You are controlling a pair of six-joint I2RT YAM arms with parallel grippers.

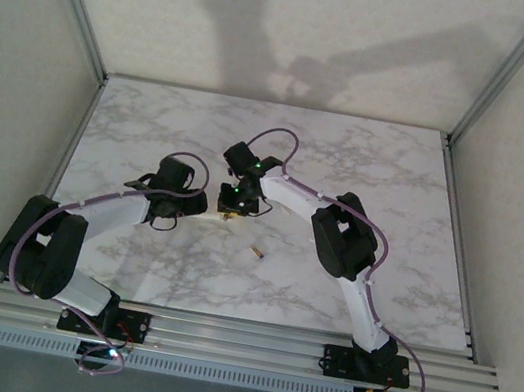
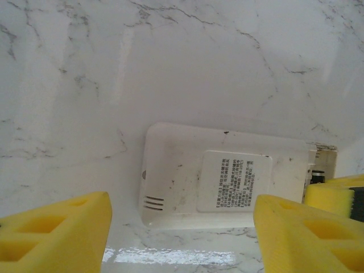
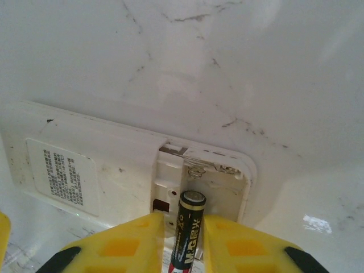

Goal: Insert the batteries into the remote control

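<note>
Starting at the left of the overhead view, the left arm (image 1: 103, 207) reaches across the marble worktop (image 1: 369, 164) to meet the right arm (image 1: 341, 235) near the middle. A loose battery (image 1: 257, 252), coppery, lies alone on the worktop just in front of where they meet, apart from both.

The left wrist camera gives detail too small to read from overhead. The white remote (image 2: 187, 170) lies flat and back-up on the worktop, its printed label (image 2: 233, 182) facing up. The left fingers (image 2: 57, 227) are spread wide with nothing clamped, one at each lower corner of that view. The remote's body lies beyond and between them, and whether they touch it cannot be told. At the right edge, a yellow tip of the right fingers (image 2: 333, 196) sits by the remote's end.

The right wrist camera looks down on that same end, at the open battery bay (image 3: 207, 182) with its spring. A black battery (image 3: 190, 227) is pinched between the right fingers (image 3: 128, 244), its gold-ringed end pointing into the bay at its near edge.
</note>
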